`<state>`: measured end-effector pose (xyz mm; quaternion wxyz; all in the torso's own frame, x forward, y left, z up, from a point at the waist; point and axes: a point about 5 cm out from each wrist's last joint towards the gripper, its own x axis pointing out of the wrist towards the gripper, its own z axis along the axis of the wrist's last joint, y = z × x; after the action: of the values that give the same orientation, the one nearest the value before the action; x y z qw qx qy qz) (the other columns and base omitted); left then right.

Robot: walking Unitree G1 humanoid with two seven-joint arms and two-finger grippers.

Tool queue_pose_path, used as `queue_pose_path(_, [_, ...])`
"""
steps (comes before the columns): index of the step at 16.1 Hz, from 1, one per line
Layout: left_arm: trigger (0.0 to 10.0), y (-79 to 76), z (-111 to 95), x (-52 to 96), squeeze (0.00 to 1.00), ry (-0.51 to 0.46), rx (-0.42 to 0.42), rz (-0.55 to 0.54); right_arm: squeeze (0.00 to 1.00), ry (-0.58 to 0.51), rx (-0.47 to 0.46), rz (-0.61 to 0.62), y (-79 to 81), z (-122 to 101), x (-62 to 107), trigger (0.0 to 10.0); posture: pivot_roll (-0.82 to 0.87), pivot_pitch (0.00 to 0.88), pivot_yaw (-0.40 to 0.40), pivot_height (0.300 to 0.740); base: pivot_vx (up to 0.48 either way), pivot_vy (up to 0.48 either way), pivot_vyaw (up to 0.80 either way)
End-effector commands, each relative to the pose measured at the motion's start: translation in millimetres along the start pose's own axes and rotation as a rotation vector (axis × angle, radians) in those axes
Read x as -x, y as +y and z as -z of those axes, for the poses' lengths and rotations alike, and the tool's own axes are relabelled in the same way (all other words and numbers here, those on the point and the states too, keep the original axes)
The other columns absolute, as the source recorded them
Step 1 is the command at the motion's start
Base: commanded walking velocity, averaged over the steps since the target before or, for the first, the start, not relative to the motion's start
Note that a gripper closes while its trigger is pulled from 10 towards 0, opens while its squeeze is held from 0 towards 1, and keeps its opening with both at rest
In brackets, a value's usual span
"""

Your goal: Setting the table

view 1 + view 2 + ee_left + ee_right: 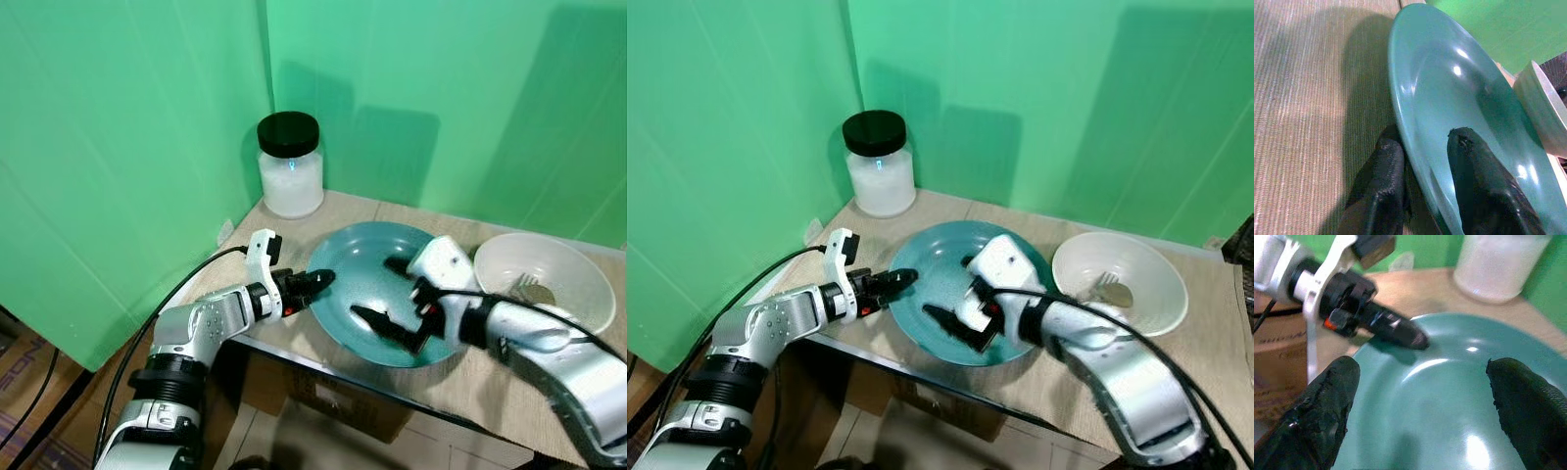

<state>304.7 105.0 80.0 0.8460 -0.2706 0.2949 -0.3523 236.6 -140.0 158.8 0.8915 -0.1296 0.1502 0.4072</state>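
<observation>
From the head camera, the teal plate (377,294) lies on the table (323,211), between a white jar (290,166) with a black lid at the far corner and a white bowl (544,279) holding a fork (524,287). The left claw (315,282) is at the plate's near-left rim, fingers together on it. The right claw (397,294) hovers over the plate's middle, its fingers spread wide apart with nothing between them.

The left wrist camera shows one black finger (1381,191) under the rim and the other (1479,186) on top, so the edge is pinched between them.

From the right wrist camera, the two spread fingers (1327,401) frame the plate's basin, and the left claw (1396,330) lies just ahead at the rim.

To move the plate well, I judge the pinch should keep deep on the rim and lift level, and the right claw should steady the opposite edge before it slides toward the bowl.
</observation>
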Motion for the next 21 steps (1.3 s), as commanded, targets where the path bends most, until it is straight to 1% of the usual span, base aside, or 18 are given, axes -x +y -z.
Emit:
queue_pose_path(1, [0.0,3.7,-3.2,3.5,0.0,-0.008,-0.016,-0.029,1.0,-0.057,0.014,0.003,-2.9,-9.6,4.7,10.0,-0.13,0.0,0.072,0.74,0.0,0.0,0.0])
queue_pose_path(5, [0.0,4.3,-6.7,7.8,0.0,-0.041,-0.007,-0.03,1.0,-0.119,0.001,0.005,-8.2,-18.0,8.0,10.0,-0.13,0.0,0.071,0.74,0.0,0.0,0.0])
queue_pose_path(7, [0.0,5.5,-10.7,9.9,0.0,-0.081,-0.025,-0.05,1.0,-0.15,-0.011,0.016,-10.9,-22.0,7.9,10.0,-0.12,0.0,0.065,0.74,0.0,0.0,0.0])
queue_pose_path(10, [0.0,7.6,-20.3,17.4,0.0,-0.146,-0.038,-0.088,1.0,-0.186,-0.029,0.018,-12.5,-25.9,6.6,10.0,-0.11,0.0,0.06,0.74,0.0,0.0,0.0])
queue_pose_path(13, [0.0,3.9,-34.2,35.2,0.0,-0.243,-0.036,-0.107,1.0,-0.216,-0.043,0.014,-15.1,-30.1,6.0,10.0,-0.1,0.0,0.049,0.74,0.0,0.0,0.0])
queue_pose_path(15, [0.0,2.9,-37.9,42.6,0.0,-0.276,-0.036,-0.119,1.0,-0.226,-0.048,0.013,-16.6,-31.7,4.8,10.0,-0.09,0.0,0.041,0.74,0.0,0.0,0.0])
queue_pose_path(17, [0.0,-2.0,-44.8,55.5,0.0,-0.338,-0.04,-0.113,1.0,-0.25,-0.062,0.023,-20.4,-35.2,2.4,10.0,-0.08,0.0,0.028,0.74,0.0,0.0,0.0])
queue_pose_path(18, [0.0,-5.8,-47.2,59.6,0.0,-0.361,-0.045,-0.098,1.0,-0.267,-0.078,0.032,-22.3,-37.2,1.5,10.0,-0.08,0.0,0.023,0.74,0.0,0.0,0.0])
queue_pose_path(19, [0.0,-10.6,-49.8,63.2,0.0,-0.386,-0.054,-0.074,1.0,-0.289,-0.102,0.047,-24.7,-39.4,0.7,10.0,-0.07,0.0,0.02,0.74,0.0,0.0,0.0])
queue_pose_path(21, [0.0,-23.1,-56.6,70.5,0.0,-0.458,-0.078,-0.001,1.0,-0.351,-0.18,0.103,-32.0,-44.3,-0.5,10.0,-0.08,0.0,0.018,0.74,0.0,0.0,0.0])
